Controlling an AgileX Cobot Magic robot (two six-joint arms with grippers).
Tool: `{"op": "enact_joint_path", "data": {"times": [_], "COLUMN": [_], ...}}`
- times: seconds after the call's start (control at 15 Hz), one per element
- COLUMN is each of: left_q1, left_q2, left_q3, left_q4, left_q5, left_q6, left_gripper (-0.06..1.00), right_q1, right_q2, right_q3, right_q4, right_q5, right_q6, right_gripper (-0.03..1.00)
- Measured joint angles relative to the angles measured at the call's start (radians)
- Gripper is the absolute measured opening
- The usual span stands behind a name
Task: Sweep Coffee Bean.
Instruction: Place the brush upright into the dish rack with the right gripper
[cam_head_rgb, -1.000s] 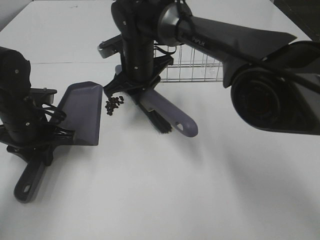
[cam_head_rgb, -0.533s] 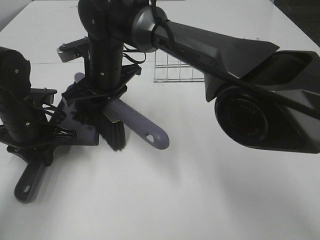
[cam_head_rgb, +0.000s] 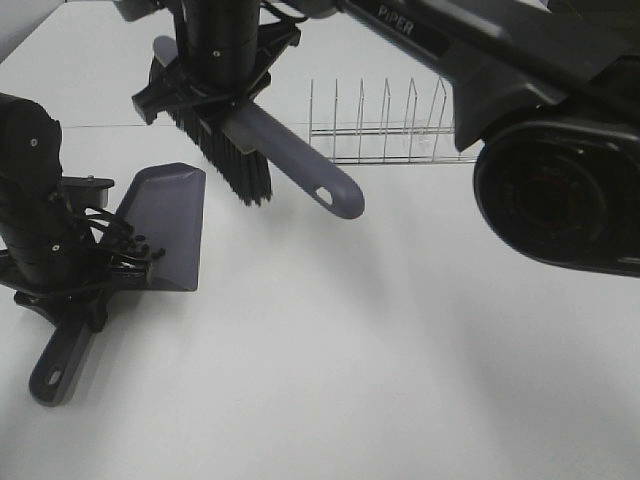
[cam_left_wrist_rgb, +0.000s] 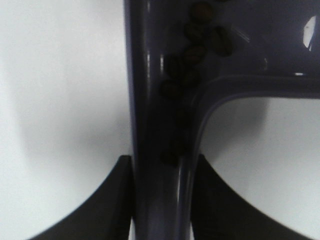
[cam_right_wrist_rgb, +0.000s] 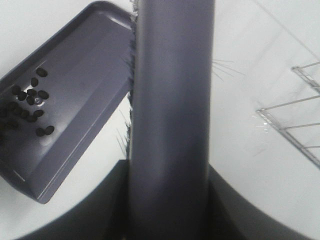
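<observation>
The grey dustpan (cam_head_rgb: 168, 222) lies on the white table at the left. My left gripper (cam_head_rgb: 72, 296) is shut on its handle (cam_left_wrist_rgb: 160, 190). The coffee beans (cam_head_rgb: 140, 252) lie inside the pan at its back wall, and they also show in the right wrist view (cam_right_wrist_rgb: 30, 102) and in the left wrist view (cam_left_wrist_rgb: 192, 50). My right gripper (cam_head_rgb: 215, 85) is shut on the grey brush (cam_head_rgb: 300, 170) and holds it in the air above and behind the pan, black bristles (cam_head_rgb: 235, 165) pointing down. The brush handle (cam_right_wrist_rgb: 170, 100) fills the right wrist view.
A wire rack (cam_head_rgb: 385, 128) stands on the table behind and to the right of the brush. The right arm's large dark body (cam_head_rgb: 560, 190) overhangs the right side of the view. The table's far edge runs along the top left.
The brush swept left across the bean cluster and onto the pan, then rose up and back. The beans moved from the table into the dustpan. The left arm stayed put.
</observation>
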Motion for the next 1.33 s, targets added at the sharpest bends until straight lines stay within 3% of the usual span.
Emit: {"op": "enact_joint_path", "data": {"times": [0.33, 0.6, 0.93, 1.07, 1.2, 1.33], "left_q1": [0.000, 0.000, 0.000, 0.000, 0.000, 0.000], "left_q2": [0.000, 0.000, 0.000, 0.000, 0.000, 0.000], "left_q3": [0.000, 0.000, 0.000, 0.000, 0.000, 0.000], "left_q4": [0.000, 0.000, -0.001, -0.001, -0.001, -0.001], "left_q5": [0.000, 0.000, 0.000, 0.000, 0.000, 0.000], "left_q6": [0.000, 0.000, 0.000, 0.000, 0.000, 0.000], "left_gripper": [0.27, 0.27, 0.27, 0.27, 0.27, 0.27], "right_q1": [-0.107, -0.225, -0.452, -0.611, -0.688, -0.710], "right_q2": [-0.105, -0.208, -0.352, -0.391, -0.393, -0.393], "right_q3": [0.003, 0.167, 0.442, 0.516, 0.568, 0.618], "right_q4": [-0.015, -0.016, -0.012, 0.048, 0.121, 0.131], "right_q5": [0.001, 0.000, -0.001, -0.002, -0.003, -0.003], "right_q6": [-0.006, -0.007, -0.008, -0.021, -0.055, -0.065], "right_gripper": [0.35, 0.35, 0.35, 0.35, 0.35, 0.35]}}
